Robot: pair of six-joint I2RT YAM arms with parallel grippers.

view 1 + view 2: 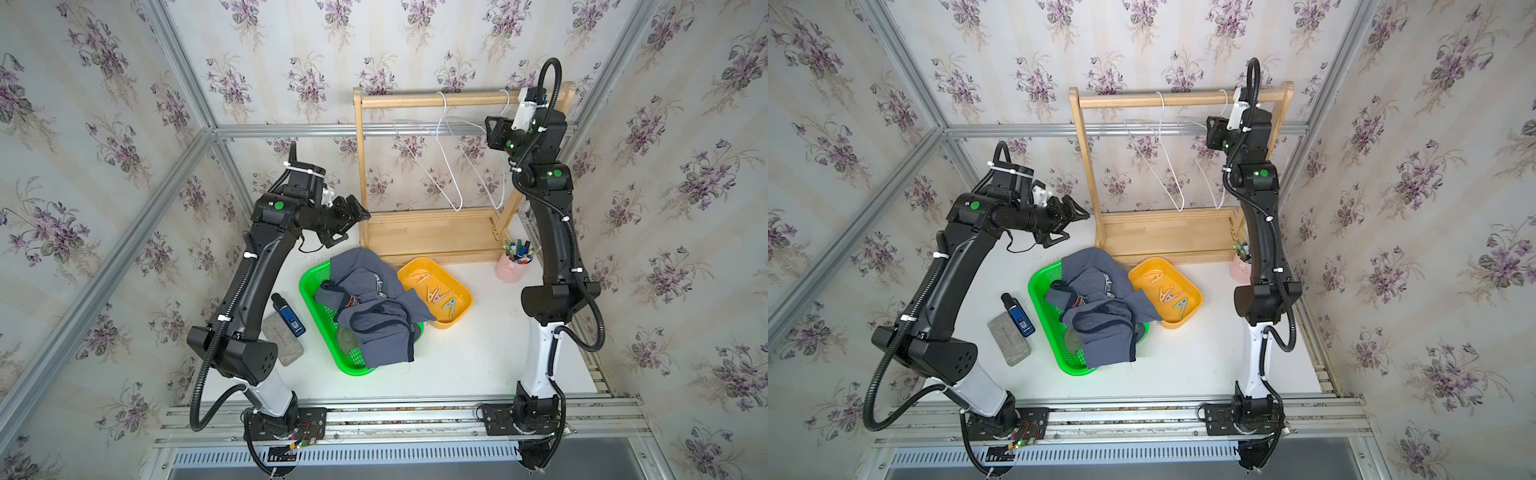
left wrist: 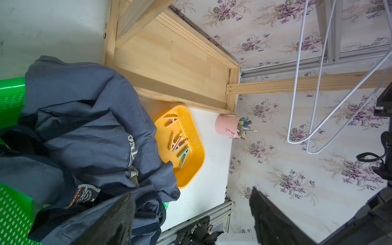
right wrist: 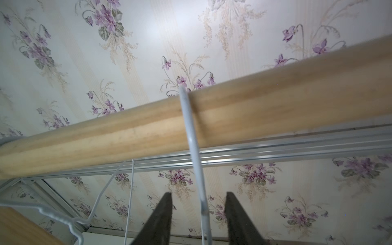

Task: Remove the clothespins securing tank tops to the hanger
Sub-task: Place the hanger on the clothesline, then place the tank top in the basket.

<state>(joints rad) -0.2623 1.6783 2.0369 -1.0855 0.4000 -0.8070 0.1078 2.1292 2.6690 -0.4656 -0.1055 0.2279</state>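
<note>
- The clothespins (image 1: 436, 293) lie loose in the yellow tray (image 1: 467, 299), far below the right gripper (image 3: 198, 195) and lower than the left gripper (image 1: 351, 224), out past its fingertips.
- The tank tops (image 1: 374, 316) are heaped in the green basket (image 1: 309, 305), nearly under the left gripper and closer to it than the tray. Slate blue covers the pile, with only a sliver of olive showing beneath.
- The left gripper has its jaws spread wide, holds nothing, and hovers above the table (image 1: 457, 365).
- The right gripper is up at the wooden rod (image 3: 275, 101), jaws parted. The hook of a bare wire hanger (image 3: 193, 144) runs between them with a gap on either side, so we read it as released, not clamped.
- We judge each clothespin light, stiff and springy. It should be pinched at the two tail ends, since squeezing near the nose only shuts it harder.
- The mint-green clothespin (image 2: 183, 153) looks smooth plastic and would likely slip more easily than the wooden ones.
- The tank tops are limp and will drape and drag. The wire hanger is thin and light, so we expect it to swing at a touch.
</note>
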